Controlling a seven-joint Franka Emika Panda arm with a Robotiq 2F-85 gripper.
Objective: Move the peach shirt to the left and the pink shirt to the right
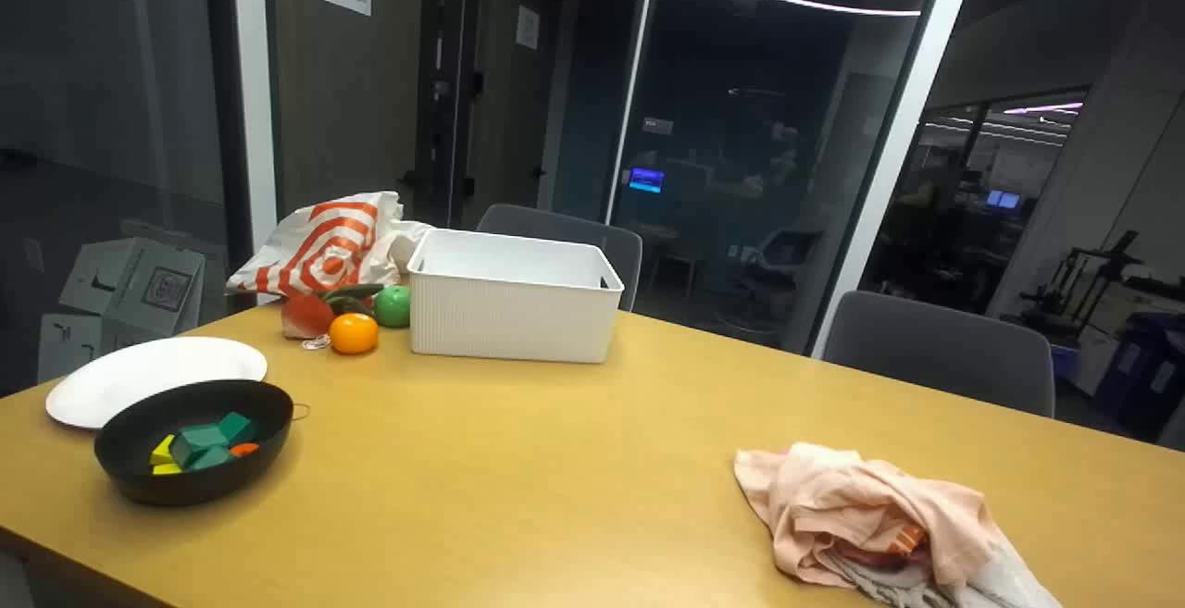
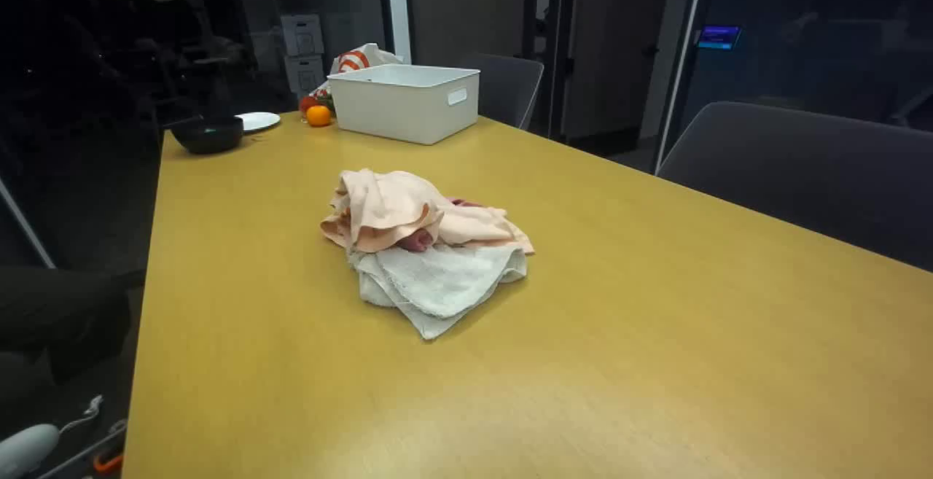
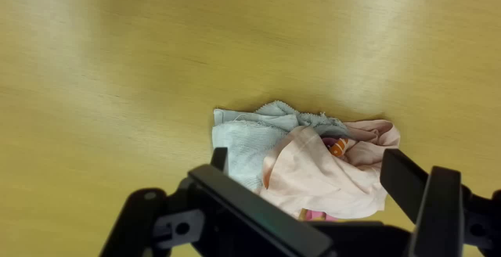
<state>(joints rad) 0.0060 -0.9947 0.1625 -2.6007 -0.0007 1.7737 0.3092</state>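
The peach shirt (image 1: 856, 497) lies crumpled on the table in both exterior views (image 2: 397, 205) and in the wrist view (image 3: 317, 175). It has an orange patterned patch. The pink shirt is mostly hidden; small pink bits, perhaps of it, show under the peach cloth in an exterior view (image 2: 417, 240) and in the wrist view (image 3: 315, 214). A pale grey cloth (image 3: 246, 143) lies partly under the peach shirt, also in both exterior views (image 2: 444, 282). My gripper (image 3: 307, 163) is wide open above the pile, holding nothing. The arm is out of the first exterior view, but shows dark at the upper left of the second.
On the wooden table (image 1: 555, 478), a white bin (image 1: 514, 312) stands at the far side. Beside it are toy produce, including an orange (image 1: 354, 334), and a white-and-red bag (image 1: 324, 252). A black pan (image 1: 194, 488) with blocks and a white plate (image 1: 157, 363) stand at one end.
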